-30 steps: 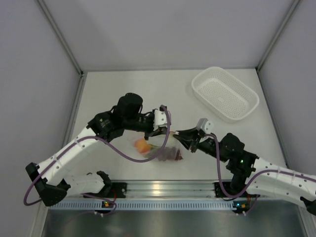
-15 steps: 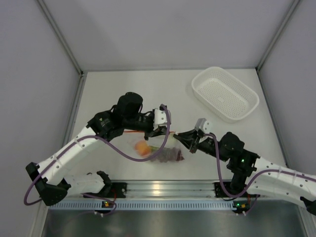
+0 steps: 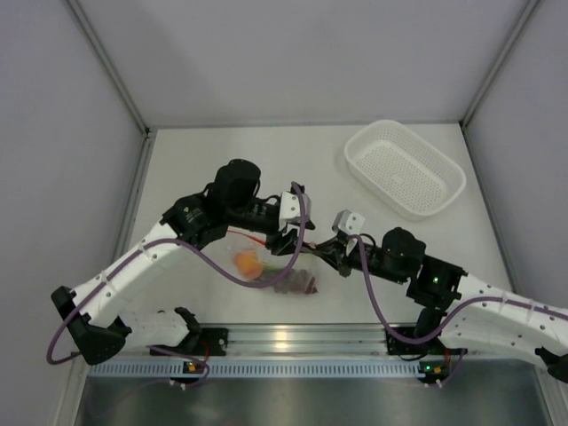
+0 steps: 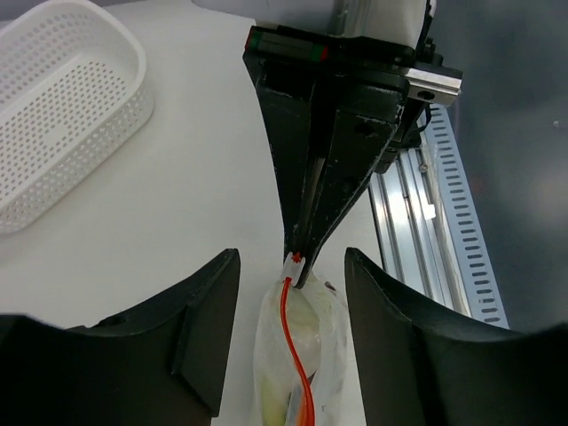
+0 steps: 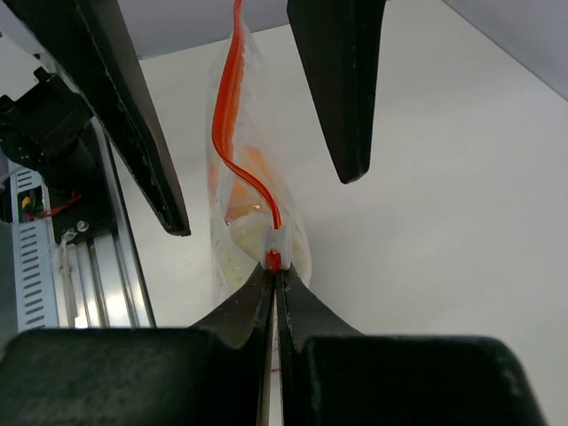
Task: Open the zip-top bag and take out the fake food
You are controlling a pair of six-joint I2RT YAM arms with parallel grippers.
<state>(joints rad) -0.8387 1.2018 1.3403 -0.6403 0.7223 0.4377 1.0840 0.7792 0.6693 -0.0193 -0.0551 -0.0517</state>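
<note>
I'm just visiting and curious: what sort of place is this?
Probably a robot test bench in a lab: a left arm and right arm bolted to a metal rail, plain grey walls round a white table, and only a bag of toy food and a basket.

- no text, label, brand, number or sign can be read in any of the views.
</note>
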